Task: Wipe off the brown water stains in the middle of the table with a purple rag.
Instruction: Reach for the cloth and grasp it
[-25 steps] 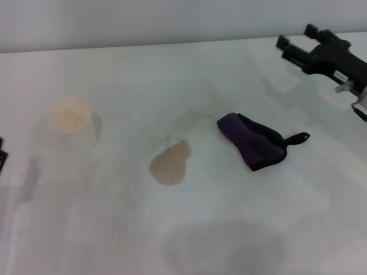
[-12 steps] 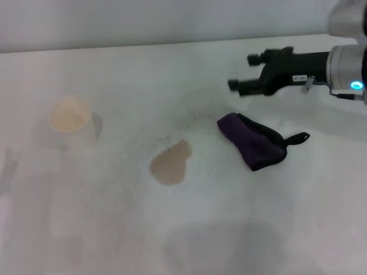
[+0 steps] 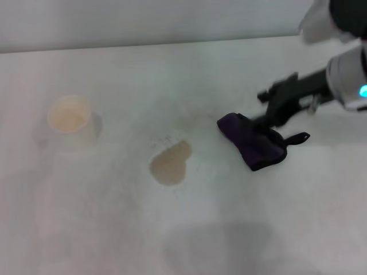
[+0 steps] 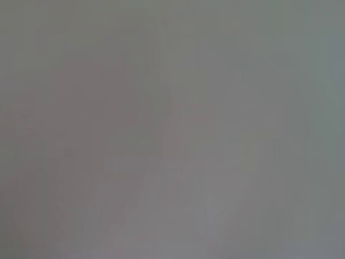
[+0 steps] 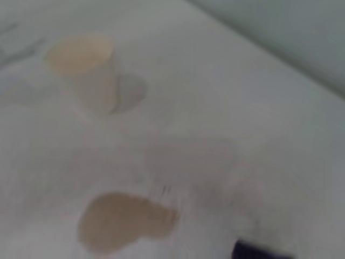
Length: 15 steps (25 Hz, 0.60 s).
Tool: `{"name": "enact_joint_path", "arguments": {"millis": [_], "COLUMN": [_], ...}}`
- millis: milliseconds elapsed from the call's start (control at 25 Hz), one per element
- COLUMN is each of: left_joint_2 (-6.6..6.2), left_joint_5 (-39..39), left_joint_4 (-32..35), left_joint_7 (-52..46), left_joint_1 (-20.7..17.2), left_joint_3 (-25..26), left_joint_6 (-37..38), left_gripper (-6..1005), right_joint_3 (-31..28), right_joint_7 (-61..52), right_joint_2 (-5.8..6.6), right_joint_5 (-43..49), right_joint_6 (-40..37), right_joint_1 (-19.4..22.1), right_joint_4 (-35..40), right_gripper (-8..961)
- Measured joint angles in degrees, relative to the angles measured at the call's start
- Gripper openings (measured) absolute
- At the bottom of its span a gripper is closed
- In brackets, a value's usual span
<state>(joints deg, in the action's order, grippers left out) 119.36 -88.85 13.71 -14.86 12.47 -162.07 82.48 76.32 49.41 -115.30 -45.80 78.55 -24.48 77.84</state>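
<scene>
The purple rag (image 3: pixel 254 142) lies bunched on the white table (image 3: pixel 172 74), right of centre, its black loop tab pointing right. The brown water stains (image 3: pixel 170 162) form one heart-shaped tan blotch to the rag's left, untouched. My right gripper (image 3: pixel 261 109) reaches in from the right and hangs above the rag's far edge; its fingers are open, not yet touching the cloth. The right wrist view shows the brown water stains (image 5: pixel 124 221) and a dark corner of the purple rag (image 5: pixel 259 251). My left gripper is out of view; its wrist view shows only plain grey.
A pale cream cup (image 3: pixel 70 117) stands upright at the left of the table, well away from the stain; it also shows in the right wrist view (image 5: pixel 83 65). A light wall runs behind the table's far edge.
My right gripper has swung from the far right corner toward the centre and come down partway, still above the rag's far edge. The rag, the stain and the cup have not moved. The left arm left the view.
</scene>
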Motion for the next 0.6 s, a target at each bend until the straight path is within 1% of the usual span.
{"name": "enact_joint_path", "arguments": {"millis": [40,160,200,240,400,600], "left_joint_2": [0.0,0.01,0.02,0.04,-0.02,0.05], "left_joint_5": [0.0,-0.06,-0.07,-0.07,-0.1,-0.11], "left_joint_4": [0.0,-0.01,-0.01,-0.01,0.34,0.49], "left_joint_7": [0.0,0.0,0.0,0.0,-0.05,-0.08], "left_joint_1": [0.0,0.51,0.6,0.75,1.0,1.03], "left_joint_3": [0.0,0.0,0.0,0.0,0.0,-0.01], "left_joint_6": [0.0,-0.32,-0.32,-0.33,-0.16,0.01], "left_gripper": [891,891,891,891,891,891], "right_joint_3": [0.0,4.16,6.74,6.74,9.95,10.54], "right_joint_7": [0.0,-0.02,-0.44,-0.44,-1.26,-2.46], "right_joint_2": [0.0,-0.06,-0.14,-0.14,-0.27,-0.26], "right_joint_5": [0.0,1.98,3.45,3.45,6.22,9.52], "right_joint_6": [0.0,-2.56,-4.78,-4.78,-6.97,-9.71], "right_joint_1": [0.0,-0.74,-1.75,-1.75,-2.91,-3.56], "right_joint_4": [0.0,-3.72,-5.9,-5.9,-7.85,-8.87], "right_gripper": [841,841,841,841,840,840]}}
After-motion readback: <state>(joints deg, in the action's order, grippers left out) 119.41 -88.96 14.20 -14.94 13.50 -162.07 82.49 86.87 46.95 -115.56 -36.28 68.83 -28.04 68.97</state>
